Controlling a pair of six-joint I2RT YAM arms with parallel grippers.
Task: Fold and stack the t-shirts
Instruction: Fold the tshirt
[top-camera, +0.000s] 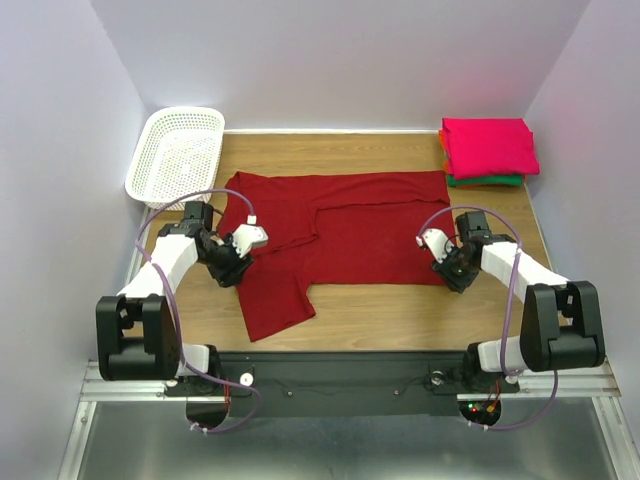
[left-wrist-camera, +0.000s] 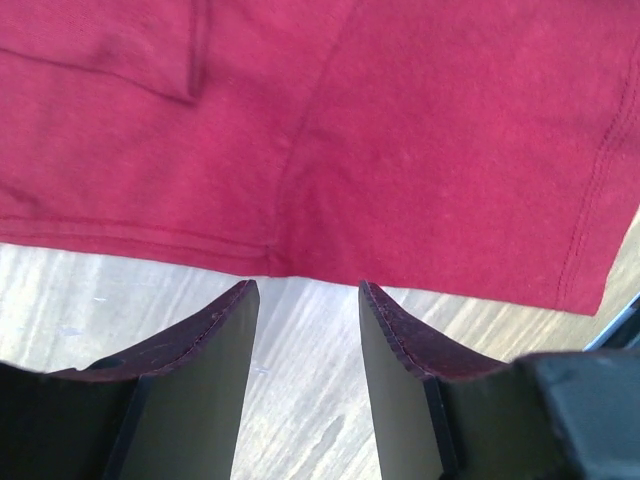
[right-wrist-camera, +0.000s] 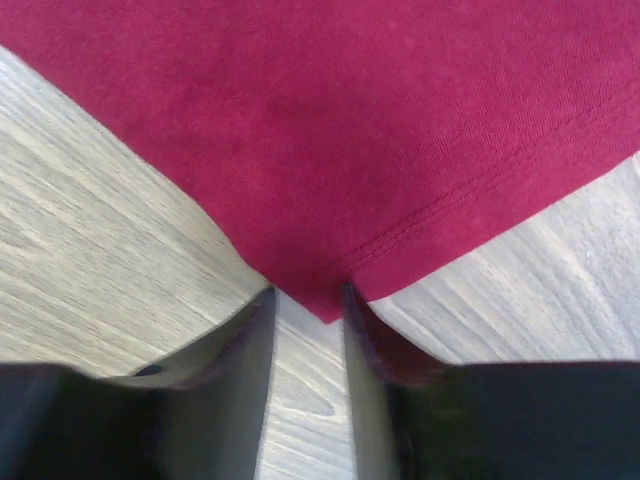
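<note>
The top view is bright and sharp, with soft, even light from above and only small, pale shadows on the worktop (top-camera: 400, 310). In both wrist views the black jaws sit very close, dark and a bit blurry, while the red shirt (left-wrist-camera: 400, 150) looks clear.

colour key. t-shirt (top-camera: 340, 225) spread flat: dark red, plain, with hem stitching in the same red (clearest in the wrist views). folded ones at the far right: pink shirt (top-camera: 488, 145), bright and plain; orange shirt (top-camera: 443, 142), only a thin edge showing; green shirt (top-camera: 485, 181), a narrow strip. basket (top-camera: 178, 150): white, open lattice pattern. table (top-camera: 380, 310): pale brown wood grain. arms (top-camera: 170, 262): black and white. cables (top-camera: 515, 290): purple. walls (top-camera: 330, 60): pale lilac-white.
</note>
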